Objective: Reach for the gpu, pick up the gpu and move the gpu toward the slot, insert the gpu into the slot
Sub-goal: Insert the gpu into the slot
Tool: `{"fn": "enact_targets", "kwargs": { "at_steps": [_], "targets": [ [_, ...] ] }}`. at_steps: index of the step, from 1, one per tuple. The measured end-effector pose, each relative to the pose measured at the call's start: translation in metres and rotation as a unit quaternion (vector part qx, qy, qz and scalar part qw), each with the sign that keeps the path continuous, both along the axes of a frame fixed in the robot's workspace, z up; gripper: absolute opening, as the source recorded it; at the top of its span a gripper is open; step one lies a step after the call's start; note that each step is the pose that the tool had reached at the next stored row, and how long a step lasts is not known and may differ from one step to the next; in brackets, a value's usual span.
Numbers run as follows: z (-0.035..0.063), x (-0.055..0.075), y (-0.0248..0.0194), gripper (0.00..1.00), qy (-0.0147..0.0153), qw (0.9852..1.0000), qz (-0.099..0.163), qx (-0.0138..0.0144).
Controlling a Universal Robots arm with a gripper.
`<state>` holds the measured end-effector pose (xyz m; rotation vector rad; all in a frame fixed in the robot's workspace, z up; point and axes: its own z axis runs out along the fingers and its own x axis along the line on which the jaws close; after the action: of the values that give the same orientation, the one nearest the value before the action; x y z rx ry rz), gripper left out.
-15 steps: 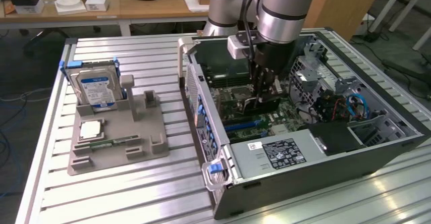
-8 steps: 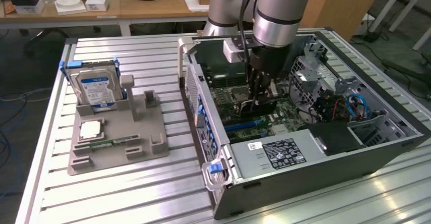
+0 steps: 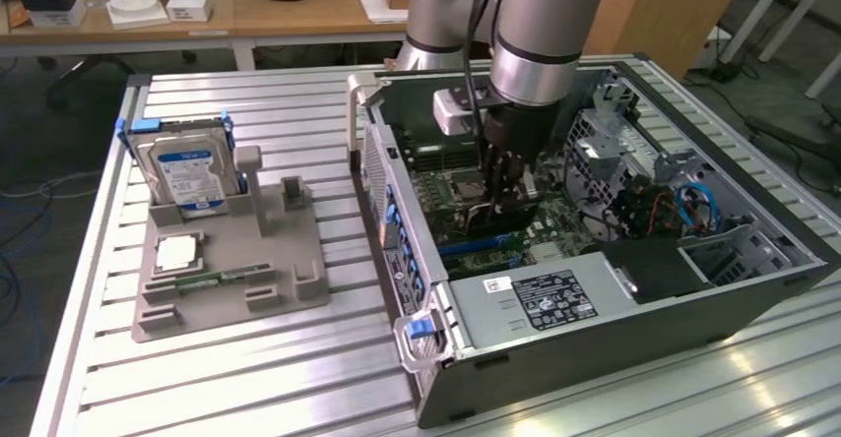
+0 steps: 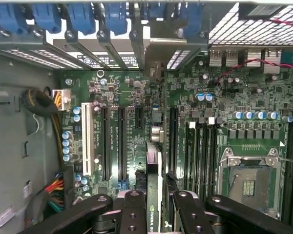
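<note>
We saw the gripper (image 4: pixel 154 202) pinching the gpu (image 4: pixel 154 170) edge-on above the motherboard (image 4: pixel 132 97); a slight tilt could jam it beside the slot (image 4: pixel 137 117).

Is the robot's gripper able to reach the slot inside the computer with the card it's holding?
Probably yes. The gripper is shut on the gpu and hangs right above the motherboard, inside the open computer case. The side panel is off and nothing seems to lie between the card and the slots.

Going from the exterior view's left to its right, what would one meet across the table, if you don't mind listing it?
Hard drive → grey fixture tray → open computer case, with the gripper holding the gpu inside it.
</note>
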<state>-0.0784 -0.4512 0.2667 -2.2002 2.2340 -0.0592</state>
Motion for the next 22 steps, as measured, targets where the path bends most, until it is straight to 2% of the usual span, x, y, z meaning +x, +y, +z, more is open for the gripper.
{"fn": "enact_targets", "kwargs": {
  "at_steps": [8, 17, 22],
  "targets": [
    [-0.0083, -0.0075, 0.0000, 0.26, 0.0002, 1.0000, 0.000, -0.0001],
    [-0.0084, -0.0076, 0.0000, 0.26, 0.0001, 1.0000, 0.000, 0.0001],
    [-0.0033, -0.0075, 0.0000, 0.26, 0.0000, 1.0000, 0.000, 0.0003]
  ]
}}
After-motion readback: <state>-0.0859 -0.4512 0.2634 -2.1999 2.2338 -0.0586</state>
